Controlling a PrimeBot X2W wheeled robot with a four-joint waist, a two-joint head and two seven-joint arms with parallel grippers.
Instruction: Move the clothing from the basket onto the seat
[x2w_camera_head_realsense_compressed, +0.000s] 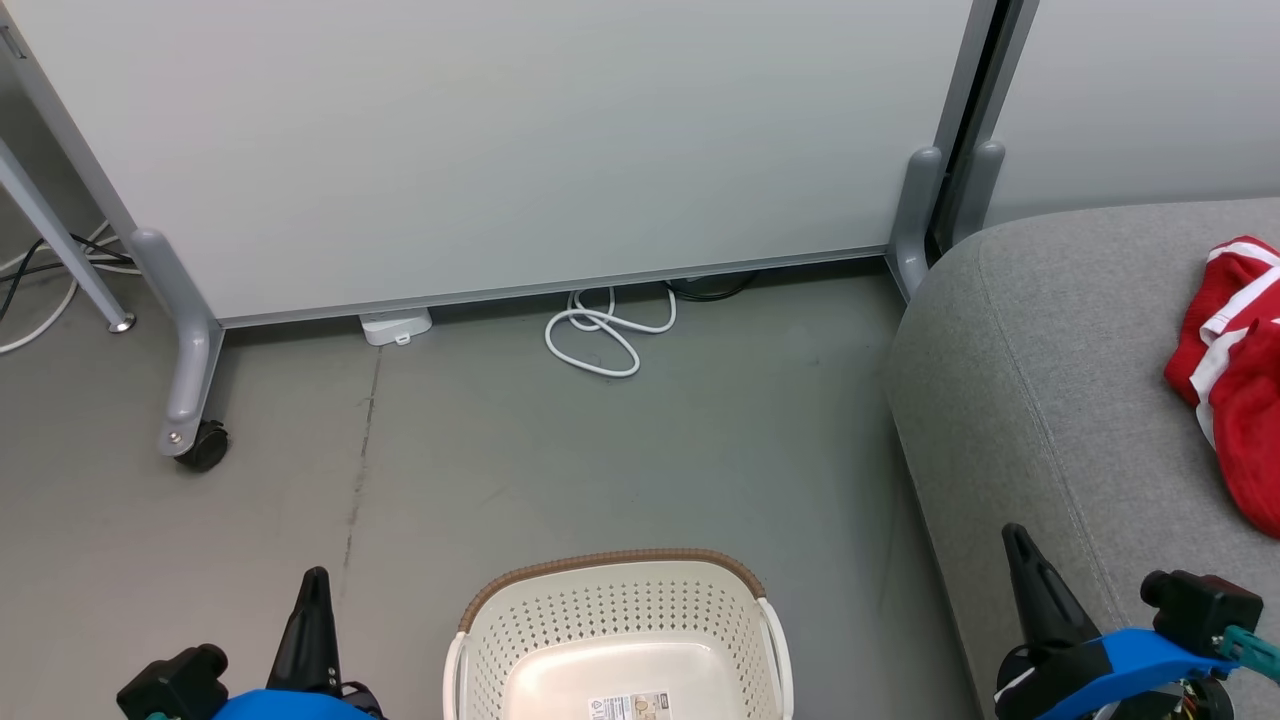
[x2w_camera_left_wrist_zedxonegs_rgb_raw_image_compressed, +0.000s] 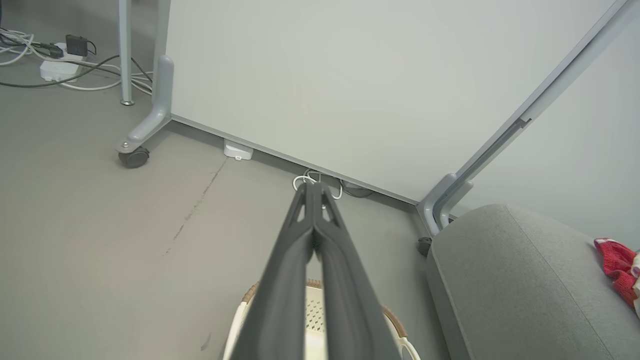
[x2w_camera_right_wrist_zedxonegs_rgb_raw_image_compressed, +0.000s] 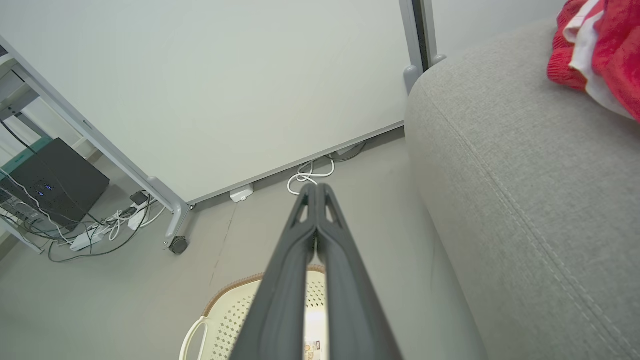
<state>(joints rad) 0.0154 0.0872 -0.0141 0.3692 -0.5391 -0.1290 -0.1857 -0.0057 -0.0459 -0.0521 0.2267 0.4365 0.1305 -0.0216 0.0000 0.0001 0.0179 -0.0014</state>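
Both closed jaws well apart from clothing

Closed right pincer near sofa edge

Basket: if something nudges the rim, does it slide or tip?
Probably slides: the basket looks empty and is thin perforated plastic, so likely light, on smooth floor. Its wide flat bottom should resist tipping. The holed walls may flex slightly.

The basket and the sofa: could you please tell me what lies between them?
Bare grey floor lies between the basket and the sofa, as the head view shows.
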